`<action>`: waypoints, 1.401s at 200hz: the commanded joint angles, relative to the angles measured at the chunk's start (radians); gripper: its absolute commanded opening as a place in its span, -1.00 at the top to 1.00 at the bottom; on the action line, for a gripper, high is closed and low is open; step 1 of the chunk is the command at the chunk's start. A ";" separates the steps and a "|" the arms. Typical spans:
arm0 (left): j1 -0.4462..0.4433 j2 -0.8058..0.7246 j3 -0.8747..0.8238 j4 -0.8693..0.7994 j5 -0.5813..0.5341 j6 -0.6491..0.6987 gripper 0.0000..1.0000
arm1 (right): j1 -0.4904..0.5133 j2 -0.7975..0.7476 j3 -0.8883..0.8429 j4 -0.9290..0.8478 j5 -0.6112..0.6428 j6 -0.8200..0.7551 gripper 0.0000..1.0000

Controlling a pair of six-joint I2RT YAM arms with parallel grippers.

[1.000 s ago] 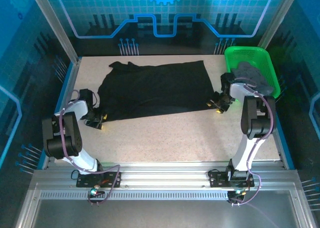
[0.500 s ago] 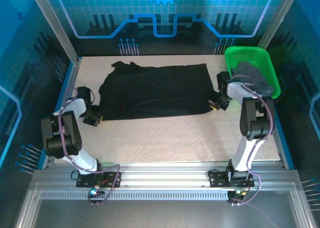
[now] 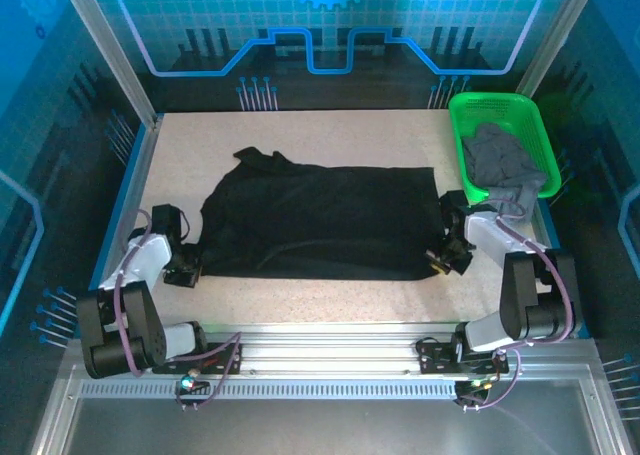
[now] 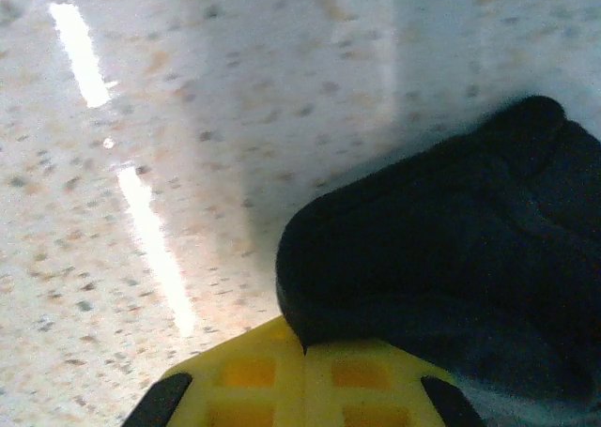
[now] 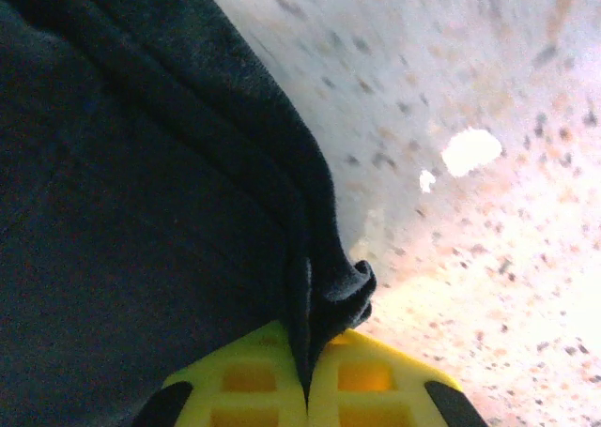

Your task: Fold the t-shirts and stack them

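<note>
At left, a near corner of the black t-shirt (image 3: 320, 220) is gripped by the left claw (image 3: 185, 272), its yellow fingers (image 4: 244, 371) closed on the cloth. The shirt is spread flat across the speckled bench (image 3: 330, 135). Its opposite near corner is pinched by the right claw (image 3: 440, 262), likewise closed. At far right, the grey t-shirt (image 3: 500, 165) is heaped in the green basket (image 3: 490, 98).

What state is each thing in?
Large plain black cloth t-shirt: spread on the table, near corners pinched.
Green plastic mesh basket: upright, not empty.
Plain grey cloth t-shirt: crumpled inside that basket.
Left tool: shut on the black t-shirt.
Right tool: shut on the black t-shirt.
</note>
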 commanded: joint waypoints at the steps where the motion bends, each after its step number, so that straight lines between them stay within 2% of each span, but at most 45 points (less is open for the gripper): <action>1: 0.014 -0.012 -0.022 -0.046 -0.063 -0.054 0.74 | 0.008 0.015 -0.014 -0.042 0.028 0.025 0.96; 12: 0.014 -0.018 -0.006 -0.064 -0.072 -0.065 0.64 | 0.008 0.025 0.005 -0.064 0.037 0.024 0.78; 18: 0.014 -0.028 0.006 -0.077 -0.079 -0.071 0.55 | 0.008 0.022 0.017 -0.076 0.046 0.025 0.59; 33: 0.007 -0.071 0.047 -0.135 -0.113 -0.097 0.13 | 0.012 -0.010 0.056 -0.097 0.067 0.014 0.14; 47: -0.029 -0.113 0.098 -0.195 -0.145 -0.126 -0.10 | 0.036 -0.046 0.103 -0.112 0.095 -0.007 -0.06; 64: -0.123 -0.151 0.143 -0.229 -0.142 -0.199 -0.15 | 0.084 -0.084 0.186 -0.105 0.092 -0.052 -0.13; 72: -0.189 -0.166 0.147 -0.217 -0.117 -0.245 -0.15 | 0.116 -0.102 0.204 -0.060 0.049 -0.089 -0.17; 92: -0.352 -0.178 0.104 -0.104 -0.014 -0.359 -0.18 | 0.174 -0.141 0.167 0.221 -0.296 -0.185 -0.18; 106: -0.463 -0.173 0.053 -0.019 0.039 -0.468 -0.22 | 0.233 -0.138 0.153 0.360 -0.461 -0.197 -0.21; 113: -0.510 -0.169 0.025 0.024 0.051 -0.519 -0.29 | 0.262 -0.128 0.162 0.379 -0.486 -0.201 -0.23; 131: -0.603 -0.149 -0.010 0.097 0.049 -0.623 -0.31 | 0.299 -0.090 0.172 0.380 -0.489 -0.198 -0.21; 165: -0.640 -0.070 -0.014 0.206 0.047 -0.655 -0.27 | 0.301 -0.087 0.139 0.410 -0.493 -0.172 -0.19; 207: -0.650 0.015 -0.001 0.267 0.048 -0.650 -0.11 | 0.298 -0.100 0.121 0.393 -0.484 -0.178 -0.16; 223: -0.651 0.030 0.002 0.286 0.048 -0.654 0.03 | 0.297 -0.106 0.114 0.388 -0.476 -0.175 -0.15; 280: -0.651 0.064 0.086 0.254 0.021 -0.606 0.71 | 0.293 -0.098 0.114 0.377 -0.467 -0.169 -0.05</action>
